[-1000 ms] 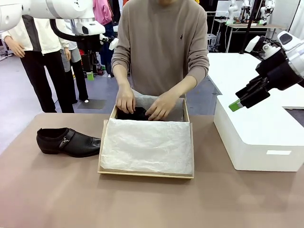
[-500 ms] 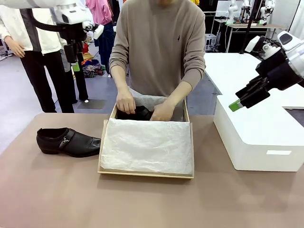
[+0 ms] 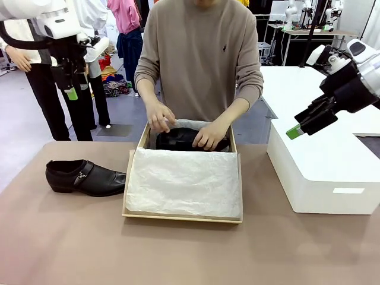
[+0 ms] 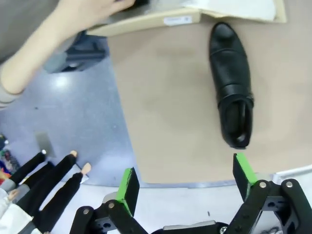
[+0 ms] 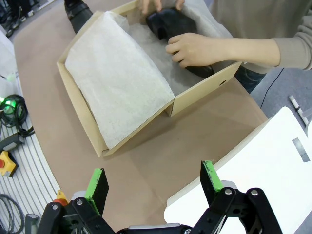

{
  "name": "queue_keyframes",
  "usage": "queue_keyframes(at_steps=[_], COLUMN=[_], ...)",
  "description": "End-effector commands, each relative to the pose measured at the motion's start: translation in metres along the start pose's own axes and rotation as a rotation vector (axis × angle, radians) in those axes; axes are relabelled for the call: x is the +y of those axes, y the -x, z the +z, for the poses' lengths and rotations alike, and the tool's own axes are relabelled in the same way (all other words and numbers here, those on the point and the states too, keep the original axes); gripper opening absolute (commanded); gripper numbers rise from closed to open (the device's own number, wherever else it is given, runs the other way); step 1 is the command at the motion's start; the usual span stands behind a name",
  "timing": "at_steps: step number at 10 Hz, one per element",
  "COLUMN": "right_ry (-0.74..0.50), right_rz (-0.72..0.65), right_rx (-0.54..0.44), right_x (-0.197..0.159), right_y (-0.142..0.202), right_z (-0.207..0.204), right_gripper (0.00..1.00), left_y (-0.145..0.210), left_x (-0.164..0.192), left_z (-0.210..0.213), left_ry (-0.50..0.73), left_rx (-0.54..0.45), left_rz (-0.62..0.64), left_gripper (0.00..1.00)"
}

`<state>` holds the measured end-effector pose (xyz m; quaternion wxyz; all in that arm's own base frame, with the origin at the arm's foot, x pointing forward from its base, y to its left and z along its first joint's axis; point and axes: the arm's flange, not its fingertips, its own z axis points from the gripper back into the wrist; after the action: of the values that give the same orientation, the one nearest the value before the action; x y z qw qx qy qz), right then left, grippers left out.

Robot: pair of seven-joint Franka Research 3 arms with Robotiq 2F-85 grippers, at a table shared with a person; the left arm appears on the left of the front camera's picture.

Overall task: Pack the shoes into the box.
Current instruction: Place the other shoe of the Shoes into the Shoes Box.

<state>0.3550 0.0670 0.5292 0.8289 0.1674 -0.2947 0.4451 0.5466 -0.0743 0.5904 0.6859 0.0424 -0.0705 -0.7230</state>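
A: Shoes?
B: First shoe (image 3: 86,177) on bench (image 3: 59,237), just left of box (image 3: 181,217). Second shoe (image 3: 187,139) in box's far end, under person's hands (image 3: 209,135).
A: Grippers?
B: Jaws apart, empty: left gripper (image 4: 185,171), right gripper (image 5: 153,174).

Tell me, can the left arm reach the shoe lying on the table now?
Probably yes. The left tool hangs open above the shoe, which lies alone beside the box; nothing stands between them.

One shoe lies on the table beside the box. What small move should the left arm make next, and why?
Probably lower the left fingers toward the shoe on the table: they hang high, open and empty, while the person's hands hold the other shoe in the box.
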Motion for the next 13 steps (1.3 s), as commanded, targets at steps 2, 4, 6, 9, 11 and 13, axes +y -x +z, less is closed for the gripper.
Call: queue_keyframes(at_steps=[2,4,6,9,11,13], right_ry=[-0.009,-0.009,-0.009,-0.009,-0.009,-0.009], right_rz=[0.002,0.002,0.002,0.002,0.002,0.002], right_rx=[-0.014,-0.014,-0.014,-0.014,-0.014,-0.014], right_x=[-0.001,-0.001,-0.001,-0.001,-0.001,-0.001], right_y=[0.000,0.000,0.000,0.000,0.000,0.000], right_z=[-0.001,-0.001,-0.001,-0.001,-0.001,-0.001], right_gripper=[1.00,1.00,1.00,1.00,1.00,1.00], left_y=[-0.013,-0.014,-0.014,-0.014,-0.014,-0.014], left_x=[-0.030,-0.021,-0.021,-0.021,-0.021,-0.021], left_z=[-0.013,-0.007,-0.007,-0.007,-0.007,-0.007], left_ry=[-0.009,0.009,0.009,0.009,0.009,0.009], left_rx=[0.019,0.003,0.003,0.003,0.003,0.003], left_rz=[-0.002,-0.019,-0.019,-0.019,-0.019,-0.019], left_gripper=[1.00,1.00,1.00,1.00,1.00,1.00])
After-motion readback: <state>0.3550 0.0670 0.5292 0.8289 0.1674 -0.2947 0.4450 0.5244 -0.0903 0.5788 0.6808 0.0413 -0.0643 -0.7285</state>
